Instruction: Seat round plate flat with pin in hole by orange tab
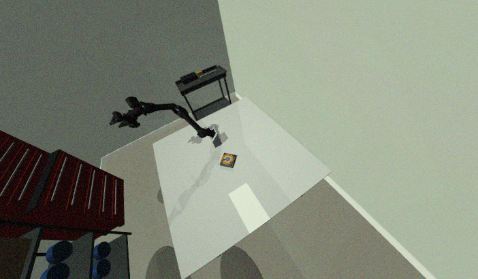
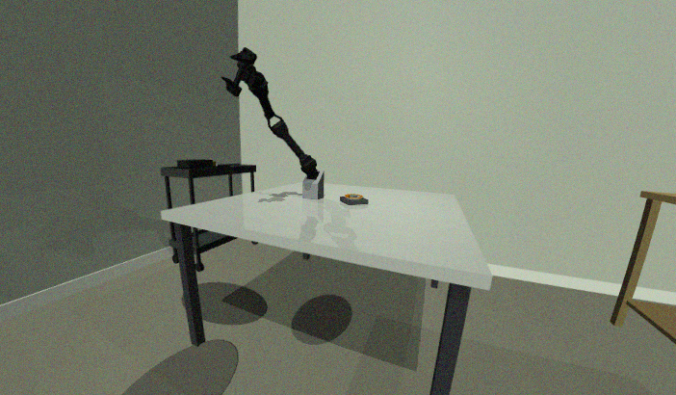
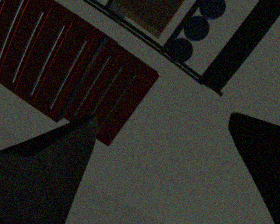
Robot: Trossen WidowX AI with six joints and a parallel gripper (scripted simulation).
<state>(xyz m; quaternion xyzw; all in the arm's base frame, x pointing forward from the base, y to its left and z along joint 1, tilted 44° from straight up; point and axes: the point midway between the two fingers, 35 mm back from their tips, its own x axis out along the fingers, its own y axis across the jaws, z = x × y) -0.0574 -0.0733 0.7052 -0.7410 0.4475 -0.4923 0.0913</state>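
The round plate point(image 1: 227, 154) point(image 2: 353, 196), with an orange ring around a pale centre, sits on the dark square base point(image 1: 230, 165) point(image 2: 354, 201), in front of the arm's mount on the white table. The post, the pin, the hole and the tab are too small to make out, and I cannot tell whether the plate is tilted or flat. My gripper point(image 1: 115, 124) point(image 2: 227, 67) point(image 3: 163, 121) is open and empty, raised high and off to the left, far from the plate. The plate and base are not in the wrist view.
The arm's pale mount point(image 2: 313, 188) stands on the table point(image 1: 199, 187) point(image 2: 404, 230) close beside the base. A black cart point(image 1: 202, 79) point(image 2: 208, 170) stands behind the table. A red cabinet point(image 1: 84, 194) point(image 3: 66, 60) is at the left in the top view.
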